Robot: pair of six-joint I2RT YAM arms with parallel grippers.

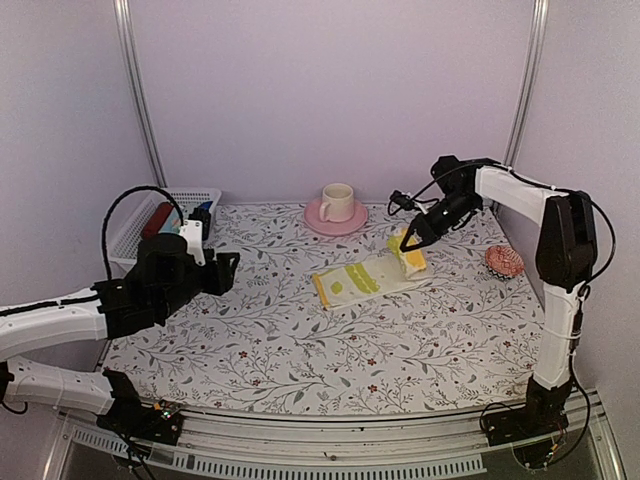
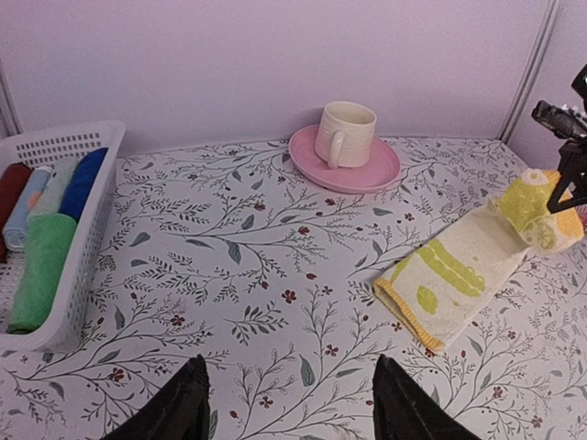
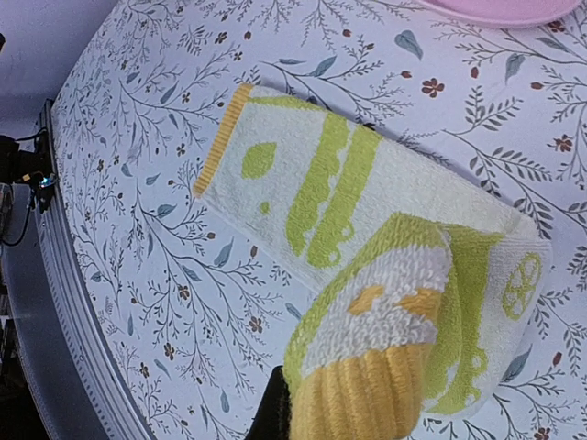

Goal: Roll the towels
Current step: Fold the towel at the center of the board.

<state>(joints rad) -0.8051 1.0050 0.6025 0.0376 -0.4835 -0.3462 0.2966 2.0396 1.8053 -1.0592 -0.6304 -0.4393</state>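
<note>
The pale yellow towel (image 1: 365,278) with green marks lies flat right of the table's middle. Its right end is lifted and folding over. My right gripper (image 1: 408,240) is shut on that lifted end, and one dark finger (image 3: 273,417) shows beside the yellow hem. In the left wrist view the same towel (image 2: 449,275) lies at the right. The bright green towel (image 2: 41,270) lies rolled in the white basket (image 2: 87,137). My left gripper (image 2: 292,403) hovers open over bare tablecloth near the basket, holding nothing.
The basket (image 1: 130,235) at the back left also holds dark red, pale blue and deep blue rolls. A pink saucer with a cream cup (image 1: 336,212) stands at the back centre. A small red patterned bowl (image 1: 504,262) sits by the right wall.
</note>
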